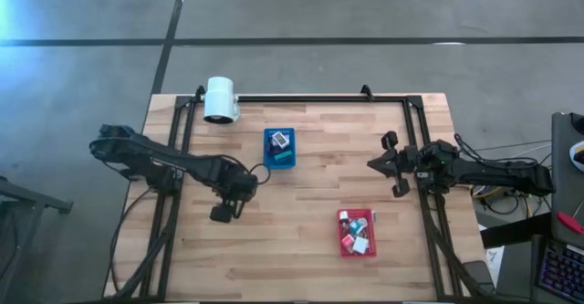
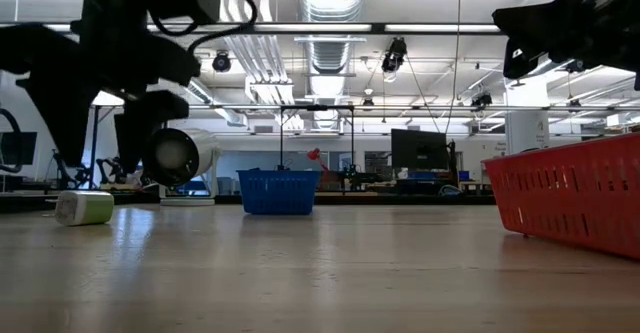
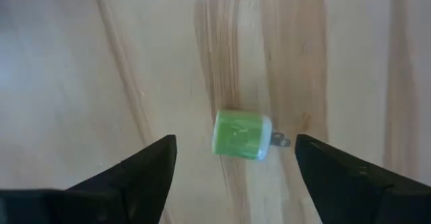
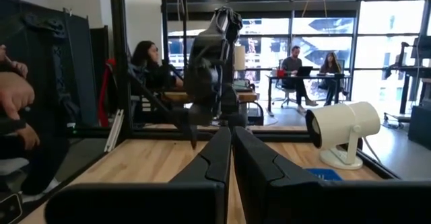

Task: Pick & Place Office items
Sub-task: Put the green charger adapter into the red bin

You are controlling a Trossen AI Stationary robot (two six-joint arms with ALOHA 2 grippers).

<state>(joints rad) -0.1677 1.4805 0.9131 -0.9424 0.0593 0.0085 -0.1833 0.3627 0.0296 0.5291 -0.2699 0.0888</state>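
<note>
My left gripper (image 3: 236,167) hangs wide open over a green block (image 3: 241,136), touching nothing. My right gripper (image 4: 231,158) waits clenched, empty.

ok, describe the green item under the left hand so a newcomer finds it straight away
Start at the blue tray near the table's middle, then go to the left hand, which hangs open over bare wood. Below it lies the green item: a small lime block with metal prongs on one end, alone outside both trays.
</note>
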